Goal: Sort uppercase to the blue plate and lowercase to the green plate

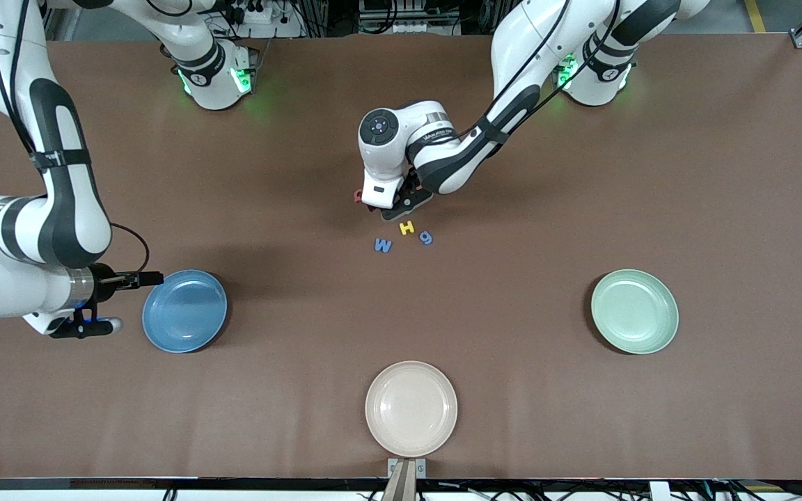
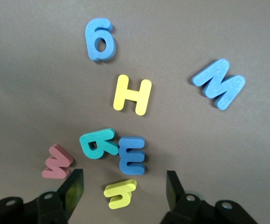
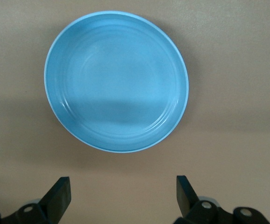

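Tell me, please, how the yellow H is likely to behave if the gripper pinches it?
The yellow H looks like flat foam, so probably light and slightly squashy. Lying flat on the table, it offers little edge, so it may slide rather than lift.

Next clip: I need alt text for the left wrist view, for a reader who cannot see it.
The left gripper hangs over a cluster of foam letters on the brown table, fingers apart either side of a yellow letter. Around it lie a teal R, a blue m, a red w, a yellow H, a blue g and a blue M.
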`<action>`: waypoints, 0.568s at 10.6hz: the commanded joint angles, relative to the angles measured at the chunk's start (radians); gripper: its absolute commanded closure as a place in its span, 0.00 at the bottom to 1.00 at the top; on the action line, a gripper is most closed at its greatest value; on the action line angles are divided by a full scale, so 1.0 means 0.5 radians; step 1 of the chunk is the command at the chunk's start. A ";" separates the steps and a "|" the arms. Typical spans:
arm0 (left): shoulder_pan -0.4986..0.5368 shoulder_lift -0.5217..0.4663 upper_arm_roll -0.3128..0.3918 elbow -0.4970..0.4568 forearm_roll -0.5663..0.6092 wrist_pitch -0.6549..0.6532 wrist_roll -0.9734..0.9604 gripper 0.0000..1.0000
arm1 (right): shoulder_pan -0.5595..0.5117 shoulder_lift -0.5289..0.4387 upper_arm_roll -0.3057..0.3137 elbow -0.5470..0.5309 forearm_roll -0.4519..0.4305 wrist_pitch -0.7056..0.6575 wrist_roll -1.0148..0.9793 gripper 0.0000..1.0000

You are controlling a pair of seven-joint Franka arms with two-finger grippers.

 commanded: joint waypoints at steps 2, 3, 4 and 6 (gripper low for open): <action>-0.021 0.057 0.005 0.031 0.087 0.035 -0.096 0.22 | -0.020 0.026 0.002 0.025 0.039 -0.020 -0.027 0.00; -0.018 0.072 0.005 0.031 0.121 0.035 -0.099 0.24 | -0.020 0.033 0.002 0.025 0.039 -0.020 -0.027 0.00; -0.018 0.079 0.008 0.031 0.133 0.035 -0.102 0.25 | -0.023 0.033 0.002 0.025 0.039 -0.020 -0.027 0.00; -0.021 0.082 0.005 0.034 0.130 0.038 -0.105 0.25 | -0.023 0.036 0.002 0.025 0.039 -0.020 -0.027 0.00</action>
